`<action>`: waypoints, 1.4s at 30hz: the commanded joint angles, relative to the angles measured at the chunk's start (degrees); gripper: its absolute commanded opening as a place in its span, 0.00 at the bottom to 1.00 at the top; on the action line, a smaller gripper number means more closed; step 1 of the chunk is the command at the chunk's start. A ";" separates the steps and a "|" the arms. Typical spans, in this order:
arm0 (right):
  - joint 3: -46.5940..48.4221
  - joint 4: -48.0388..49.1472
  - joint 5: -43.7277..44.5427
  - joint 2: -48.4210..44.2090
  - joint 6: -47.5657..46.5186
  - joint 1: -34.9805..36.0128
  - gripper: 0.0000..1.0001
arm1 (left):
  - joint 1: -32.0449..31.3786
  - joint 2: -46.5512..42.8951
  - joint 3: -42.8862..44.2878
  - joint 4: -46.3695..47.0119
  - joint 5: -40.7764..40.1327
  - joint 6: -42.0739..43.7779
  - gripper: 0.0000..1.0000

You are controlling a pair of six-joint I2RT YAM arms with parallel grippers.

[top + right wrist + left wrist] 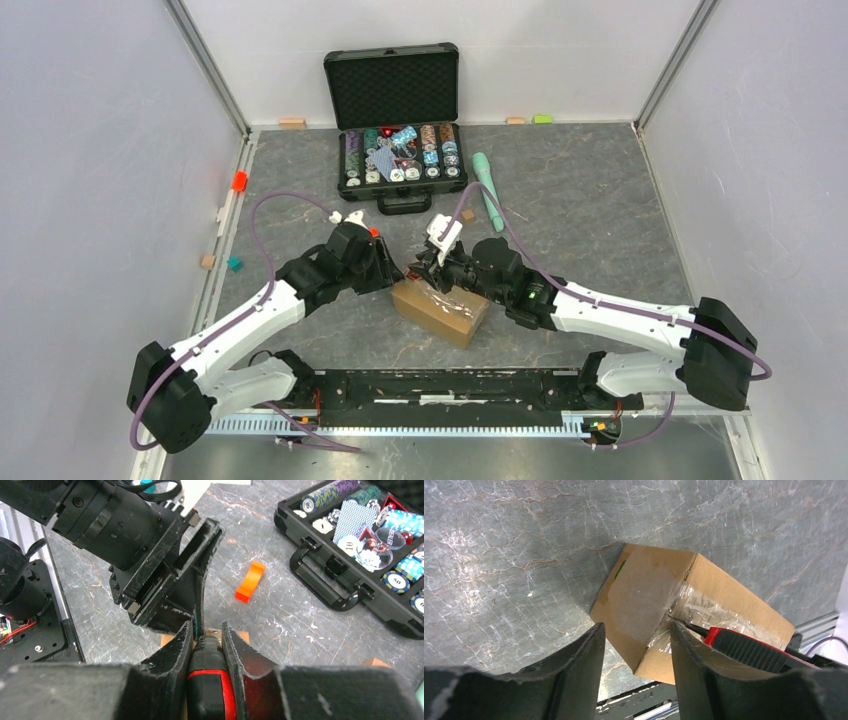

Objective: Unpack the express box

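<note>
Orange and small, a block (239, 181) is lying at the left edge of the grey, marble-patterned surface (580, 220). Coming in from the lower left of the overhead view, the left arm is reaching toward the centre. Its left pincer (636, 627) is standing about half open with nothing in its grasp. Its two dark fingers are hovering at the left end of the express box (649, 590), and I cannot tell whether they are touching the cardboard.

That brown carton is lying flat at the centre of the overhead view, between the two pincers, with glossy clear tape running over its top and end.

A red and black cutting tool (207, 685) is coming in just right of the box's end. Its thin tip is pressing at the taped seam on the top edge. The right pincer (207, 627) is clamping this tool by its handle.

At the top centre, an open black case (392, 90) of poker chips is sitting against the back wall, and a teal, pen-like object (488, 190) is lying just to its right.
</note>
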 commanded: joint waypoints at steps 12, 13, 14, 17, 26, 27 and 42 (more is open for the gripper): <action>6.58 -19.62 1.38 -2.36 2.09 0.26 0.00 | 0.36 0.32 -3.45 -3.04 -9.10 -4.28 0.54; 6.76 -20.67 1.49 -2.46 2.09 0.28 0.00 | 0.37 0.40 -3.57 -2.91 -9.10 -4.30 0.54; 6.77 -21.44 1.83 -2.68 2.09 0.27 0.00 | 0.36 0.53 -3.52 -2.91 -9.10 -4.37 0.54; 5.71 -21.65 2.32 -3.49 2.28 0.27 0.00 | 0.33 0.25 -3.21 -2.63 -8.86 -4.10 0.54; 5.34 -19.25 2.06 -3.16 2.98 0.27 0.00 | 0.65 -3.85 1.67 0.53 5.78 4.23 0.73; 5.52 -19.23 1.79 -3.01 2.97 0.27 0.00 | 0.72 -3.70 1.81 1.05 8.52 5.12 0.75; 8.69 -23.44 1.00 -2.16 3.83 0.28 0.00 | 0.82 4.16 -3.30 13.85 21.25 6.77 0.66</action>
